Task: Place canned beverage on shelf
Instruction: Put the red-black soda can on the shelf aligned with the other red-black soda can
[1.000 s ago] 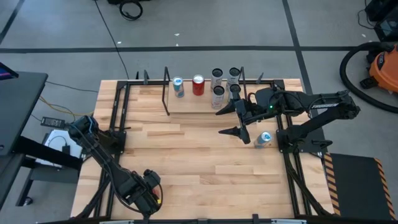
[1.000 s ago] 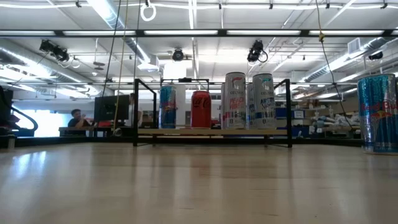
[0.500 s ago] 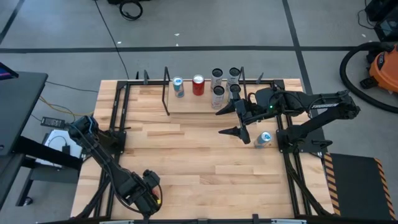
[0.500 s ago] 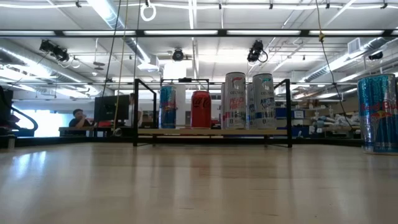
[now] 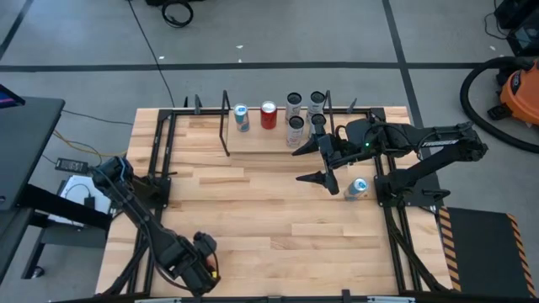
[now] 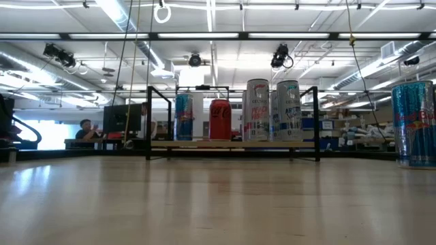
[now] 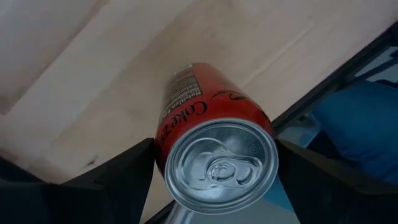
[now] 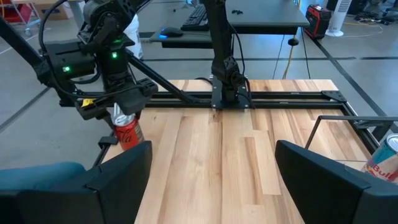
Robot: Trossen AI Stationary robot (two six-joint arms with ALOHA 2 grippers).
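A red cola can [image 7: 211, 124] is between the fingers of my left gripper [image 7: 214, 155], which is shut on it at the table's near left corner [image 5: 200, 263]. The right wrist view shows the same can [image 8: 127, 134] under that gripper [image 8: 115, 109]. The shelf [image 5: 278, 141] stands at the table's far edge and carries several upright cans [image 6: 257, 109]. My right gripper [image 5: 310, 164] hangs open above the table just in front of the shelf, with nothing between its fingers [image 8: 124, 171]. A blue can [image 5: 357, 188] stands on the table beside it. My left gripper pinches the red can's side wall just below the top rim [image 7: 163, 137] between its two fingers, one on each side. The fingers come from above, pointing steeply down. The can hangs a little tilted below them. I cannot tell whether its base touches the table.
Black frame rails [image 5: 160, 151] run along the table's left and right sides. The wooden tabletop [image 5: 253, 210] between the arms is bare board. In the low view the blue can [image 6: 415, 122] stands at the right, and a person [image 6: 85, 129] sits in the room beyond.
My left gripper has turned slightly about its wrist with the red can and has stayed in place. My right gripper has kept still.
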